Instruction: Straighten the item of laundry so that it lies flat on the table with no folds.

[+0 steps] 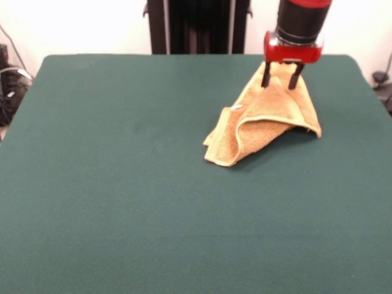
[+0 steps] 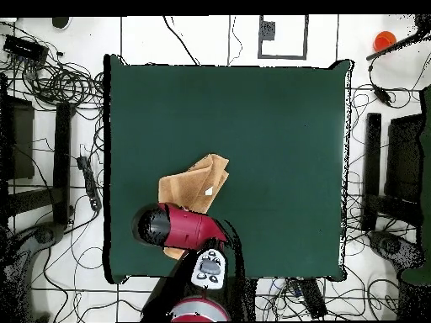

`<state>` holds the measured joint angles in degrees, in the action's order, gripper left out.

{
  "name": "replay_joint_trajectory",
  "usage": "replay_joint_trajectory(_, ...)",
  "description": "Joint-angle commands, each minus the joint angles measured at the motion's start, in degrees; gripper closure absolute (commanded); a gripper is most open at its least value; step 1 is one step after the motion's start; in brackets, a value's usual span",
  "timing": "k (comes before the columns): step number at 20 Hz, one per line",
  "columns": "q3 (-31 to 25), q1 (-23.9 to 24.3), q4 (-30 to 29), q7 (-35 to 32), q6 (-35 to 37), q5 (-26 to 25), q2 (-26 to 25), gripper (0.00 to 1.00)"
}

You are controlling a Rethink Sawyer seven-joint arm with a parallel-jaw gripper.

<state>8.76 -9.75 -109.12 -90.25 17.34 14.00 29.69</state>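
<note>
Toward the desk's [image 1: 122, 184] far right part in the front view, close to the robot's side, the golden-orange towel [image 1: 263, 125] sits crumpled and partly raised. Its top is drawn up into a peak between the two dark fingers [image 1: 266, 75] of the claw [image 1: 282, 78], which are clamped on the cloth. From there the towel spreads down in a tent shape, with a thick hemmed edge curling across the front and a small white label [image 1: 236, 108] showing at its left. The lower corners rest on the green felt.
</note>
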Motion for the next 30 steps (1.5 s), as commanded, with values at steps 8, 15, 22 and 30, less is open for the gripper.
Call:
replay_joint_trajectory(8,-9.92,3.01,-0.01,-17.09,-4.66,9.53,-0.42,0.00)
replay_joint_trajectory(15,-8.15,2.08,0.40,-17.54,-5.09,10.83,-1.25,0.00)
replay_joint_trajectory(22,-8.09,2.79,-0.78,-16.39,-5.75,10.32,0.24,0.00)
replay_joint_trajectory(30,-6.82,2.37,-1.73,-16.29,-5.58,9.63,1.20,0.00)
